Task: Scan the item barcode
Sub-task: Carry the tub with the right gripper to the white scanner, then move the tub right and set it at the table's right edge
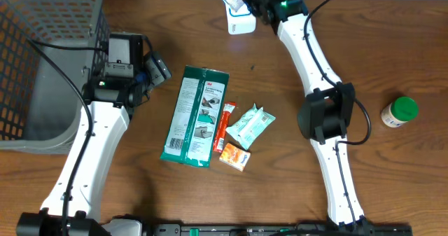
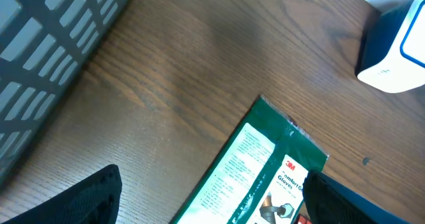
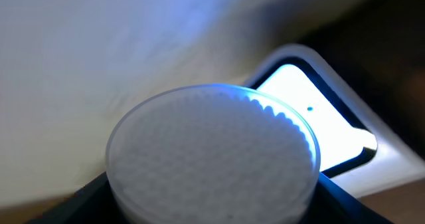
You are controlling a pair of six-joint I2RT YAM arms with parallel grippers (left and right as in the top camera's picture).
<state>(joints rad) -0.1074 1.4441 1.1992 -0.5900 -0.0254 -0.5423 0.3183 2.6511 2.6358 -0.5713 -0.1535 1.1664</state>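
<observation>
one white cap beside lit scanner, right wrist only

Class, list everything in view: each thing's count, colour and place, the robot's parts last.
table: one, brown wood, under everything
basket: one, grey, far left
scanner: one, white, top centre
gloves pack: one, green, table centre
stick packet: one, red-orange, right of the pack
sachet: one, teal-white, beside the stick packet
small box: one, orange, below the sachet
bottle: one, green lid, right side
round container: one, white, at the scanner's lit window
left gripper: one, black, open beside the gloves pack
right gripper: one, black, shut on the round container
</observation>
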